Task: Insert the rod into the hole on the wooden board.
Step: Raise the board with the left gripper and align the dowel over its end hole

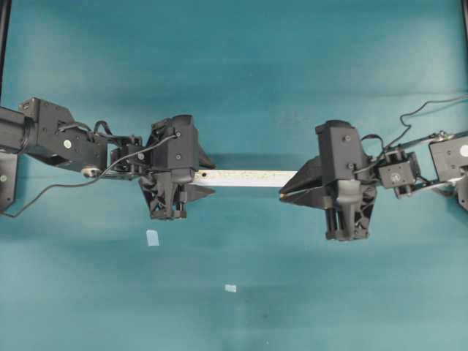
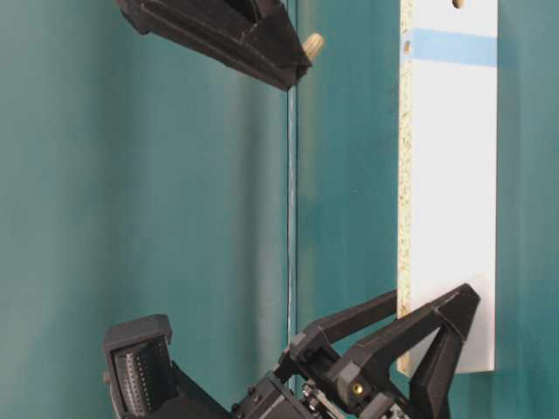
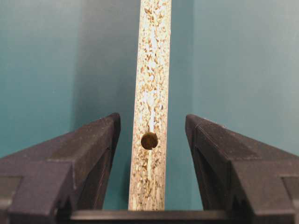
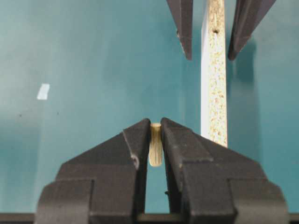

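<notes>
No readable text, labels, brands or numbers in any of my views. Only marking: a plain blue band, no lettering, across the wooden board (image 2: 450, 175) near its 12 o'clock end in the table-level view. The two pale tape squares (image 1: 152, 237) on the counter (image 1: 234, 58) are blank.

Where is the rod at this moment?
In the right wrist view the rod sits pinched in the right end effector, left of the wooden board and not yet at any hole.
</notes>
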`<state>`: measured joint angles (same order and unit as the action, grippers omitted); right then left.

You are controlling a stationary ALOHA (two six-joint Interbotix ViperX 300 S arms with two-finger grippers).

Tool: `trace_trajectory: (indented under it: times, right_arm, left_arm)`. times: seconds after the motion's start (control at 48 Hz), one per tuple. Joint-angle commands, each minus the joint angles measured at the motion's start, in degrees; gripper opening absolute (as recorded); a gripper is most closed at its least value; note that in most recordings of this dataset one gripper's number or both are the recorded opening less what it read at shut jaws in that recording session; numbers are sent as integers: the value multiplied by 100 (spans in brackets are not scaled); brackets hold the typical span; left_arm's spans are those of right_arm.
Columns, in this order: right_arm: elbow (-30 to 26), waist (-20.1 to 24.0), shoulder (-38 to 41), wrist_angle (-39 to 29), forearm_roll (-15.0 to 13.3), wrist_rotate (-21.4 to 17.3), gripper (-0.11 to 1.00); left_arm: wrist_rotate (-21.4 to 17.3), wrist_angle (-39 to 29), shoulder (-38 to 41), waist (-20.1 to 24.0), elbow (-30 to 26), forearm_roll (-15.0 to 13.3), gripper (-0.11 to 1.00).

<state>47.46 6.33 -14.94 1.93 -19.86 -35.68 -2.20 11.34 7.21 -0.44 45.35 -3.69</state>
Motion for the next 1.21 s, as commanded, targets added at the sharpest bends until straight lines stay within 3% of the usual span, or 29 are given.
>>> trace_trajectory:
  times: [0.0, 0.354, 0.853, 1.186]
  right_arm:
    - [18, -26, -176, 149, -18, 0, 11]
    - [149, -132, -316, 149, -18, 0, 11]
    - [308, -255, -316, 176, -9, 0, 11]
    - [396, -264, -290, 264, -18, 0, 11]
  left_arm:
    - [-62, 44, -70, 18, -35, 18, 66]
    - [-299, 44, -62, 18, -44, 18, 64]
    - [-308, 26, -62, 53, -35, 9, 51]
    - [-299, 9, -62, 114, -35, 18, 50]
